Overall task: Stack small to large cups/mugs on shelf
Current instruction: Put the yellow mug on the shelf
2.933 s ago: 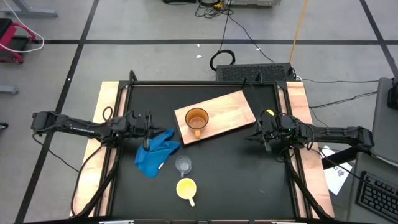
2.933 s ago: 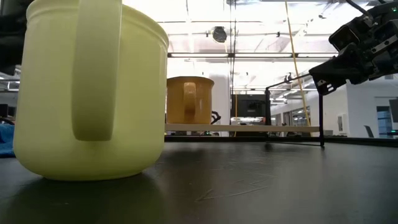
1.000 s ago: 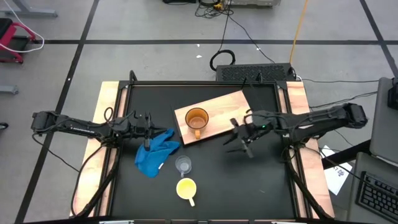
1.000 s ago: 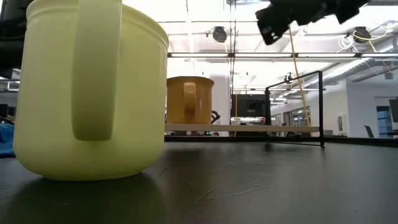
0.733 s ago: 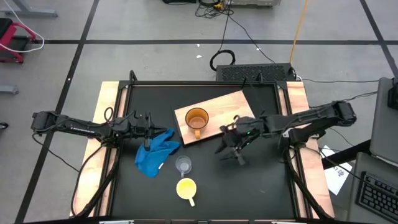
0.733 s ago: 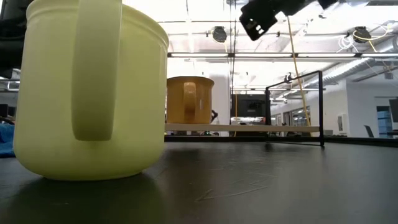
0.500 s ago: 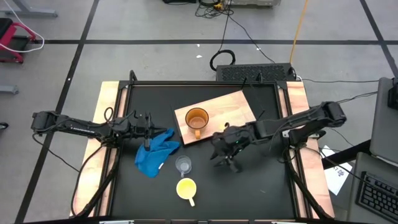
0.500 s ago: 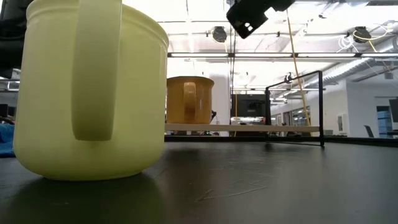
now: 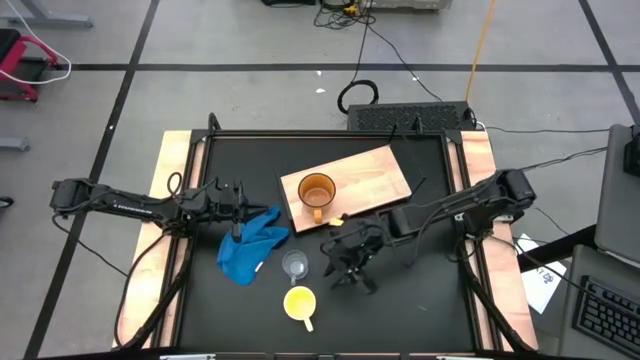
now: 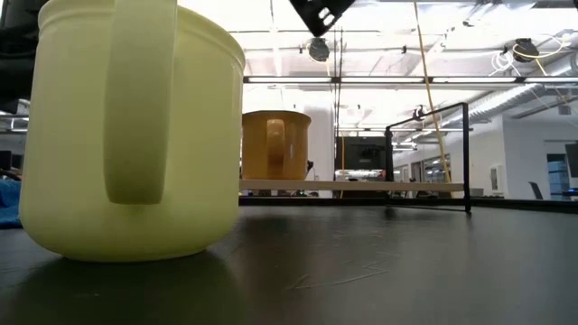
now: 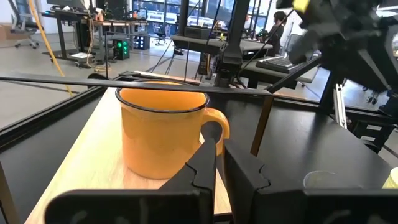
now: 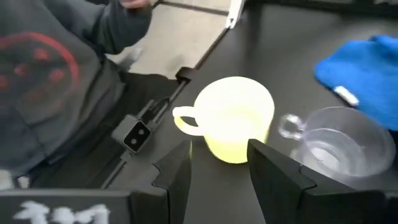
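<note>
Right hand (image 9: 345, 268) hangs open-fingered mid-frame, near the clear cup (image 9: 294, 264) and yellow mug (image 9: 299, 301) lower center. Orange mug (image 9: 316, 190) sits on the shelf (image 9: 375, 178). Left hand (image 9: 236, 198) waits pinched together, left. The cup's probably light and crushable; I'd grip its rim gently.

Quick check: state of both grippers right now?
Left gripper: shut, holding nothing, waiting by the blue cloth.
Right gripper: open, empty, above the table near the yellow mug and clear cup.
</note>
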Controlling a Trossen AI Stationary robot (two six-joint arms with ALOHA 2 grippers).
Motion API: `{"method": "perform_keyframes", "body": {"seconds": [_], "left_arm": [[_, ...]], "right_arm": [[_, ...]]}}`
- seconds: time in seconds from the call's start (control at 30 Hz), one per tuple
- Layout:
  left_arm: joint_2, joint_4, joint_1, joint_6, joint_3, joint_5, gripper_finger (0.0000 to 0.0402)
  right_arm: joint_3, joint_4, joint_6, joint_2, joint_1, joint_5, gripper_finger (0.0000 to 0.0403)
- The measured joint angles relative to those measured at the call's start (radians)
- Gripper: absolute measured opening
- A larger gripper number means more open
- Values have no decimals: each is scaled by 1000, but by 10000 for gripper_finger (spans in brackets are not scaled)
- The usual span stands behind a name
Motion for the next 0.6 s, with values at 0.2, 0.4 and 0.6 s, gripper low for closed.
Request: {"method": "perform_keyframes", "body": {"seconds": [0.2,0.4,0.6], "left_arm": [[0,-5,0,-5,0,0,31],[0,-4,0,-6,0,0,31],[0,-5,0,-6,0,0,31]], "right_arm": [[61,-4,-5,116,-2,-70,149],[126,26,-30,189,-2,-79,149],[185,39,-4,231,-3,-108,149]]}}
